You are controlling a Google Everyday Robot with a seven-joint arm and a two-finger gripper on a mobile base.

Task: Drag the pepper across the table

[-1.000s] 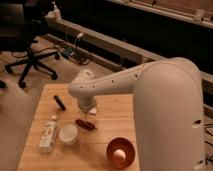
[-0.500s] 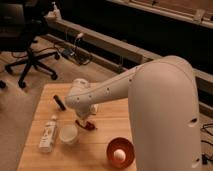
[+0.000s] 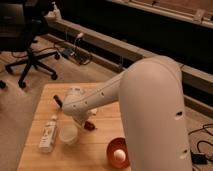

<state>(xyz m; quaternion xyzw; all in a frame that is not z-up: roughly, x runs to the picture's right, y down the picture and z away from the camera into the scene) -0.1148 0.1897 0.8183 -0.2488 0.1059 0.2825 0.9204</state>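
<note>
One camera view covers the scene. On the pale wooden tabletop (image 3: 92, 159) the pepper (image 3: 90, 126) lies near the middle, just beside a white cup (image 3: 68, 134), with a lying white bottle (image 3: 48, 134) further left and an orange-red bowl (image 3: 119, 152) to the right. The tool (image 3: 85, 119) sits low at the pepper, mostly hidden under the white arm (image 3: 150, 100); whether it is released or clenched cannot be told. The step in hand looks like making contact. Next the tool closes on the pepper, clear of the cup.
</note>
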